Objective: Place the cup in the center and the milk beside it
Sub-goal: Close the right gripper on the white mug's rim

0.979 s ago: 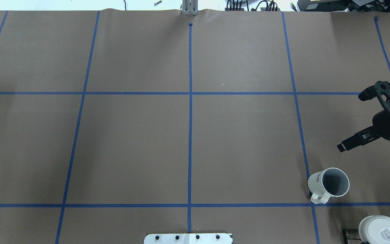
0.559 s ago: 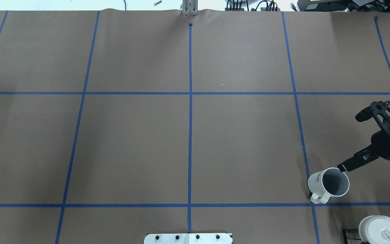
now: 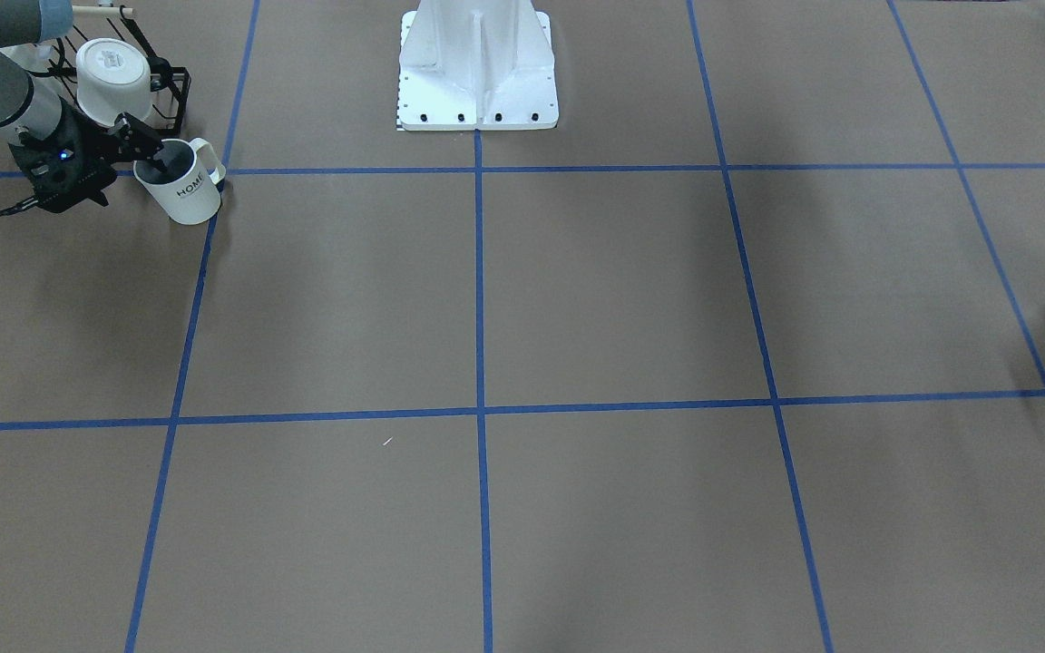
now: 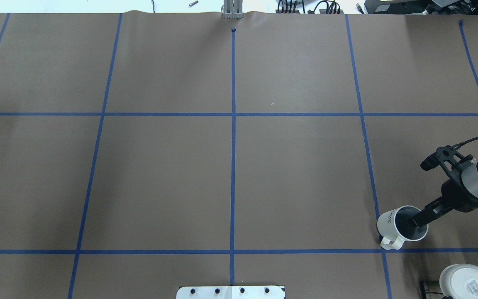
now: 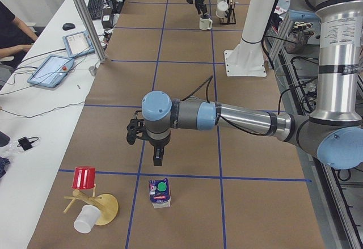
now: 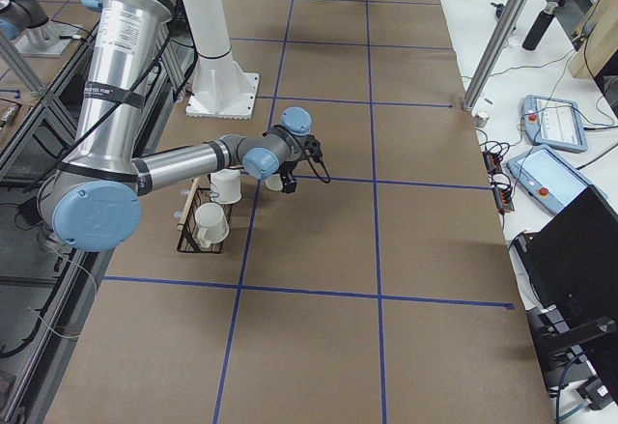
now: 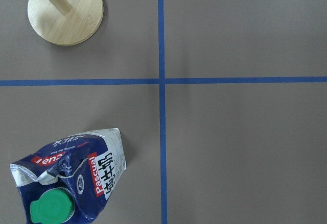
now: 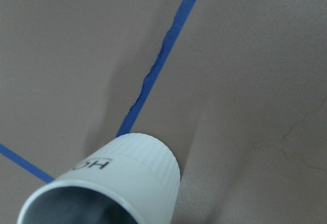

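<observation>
Since the frame a second ago, the right gripper (image 4: 413, 221) has travelled down the right edge of the overhead view, from mid-height to the cup (image 4: 401, 233), and now has a finger dipped into its mouth. The cup itself has not shifted.

Cup: upright in the lower right of the overhead view, just right of a vertical tape line and just above a horizontal one, handle pointing to the lower left. "HOME" lettering reads clearly in the front-facing view, upper left.

Right gripper: in the front-facing view the jaws stand apart, one finger inside the dark interior. I can't tell whether the other sits outside the wall. Not clamped on anything I can see.

Left gripper (image 5: 157, 160): hangs above the table in the middle of the left side view, pointing down. It shows only there, so I cannot tell how wide it is.

Milk (image 5: 160, 193): upright, green cap up, low in that same view, just below the left gripper and apart from it. A wooden mug stand (image 5: 96, 206) with a red cup (image 5: 85, 177) stands to its left.

Center (image 4: 233, 114): tape crossing in the upper middle of the overhead view — well apart from the cup.

A wire rack (image 3: 170, 91) holding a white cup (image 3: 110, 68) sits just above the cup in the front-facing view.
</observation>
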